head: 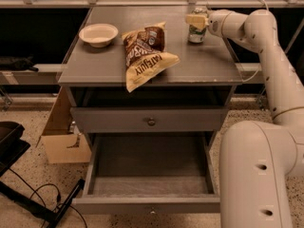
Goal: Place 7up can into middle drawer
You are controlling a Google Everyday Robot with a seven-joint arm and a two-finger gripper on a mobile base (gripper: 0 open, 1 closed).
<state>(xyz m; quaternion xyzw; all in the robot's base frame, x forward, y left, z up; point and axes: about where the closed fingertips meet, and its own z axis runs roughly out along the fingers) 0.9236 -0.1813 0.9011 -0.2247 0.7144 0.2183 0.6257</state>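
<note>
Well, small green-and-silver 7up can [196,34] upright, claw [196,19] at its top

A speckled floor [28,175] lies under the grey cabinet [199,63] — a cardboard box [64,146] leans at its left. Dark shelving [38,32] runs behind, past the gripper [196,20] at the tabletop's far right.

— What does the robot's body look like?
— A smooth white plastic arm [273,56], built of thick rounded tube segments with faint seams at the joints.
— And its end?
— A cream-coloured gripper [195,20], over the back right of the grey cabinet top [204,63].
— Any markings?
— Two small dark round holes [259,166] in the broad white rounded shell [242,151] nearest the camera.
</note>
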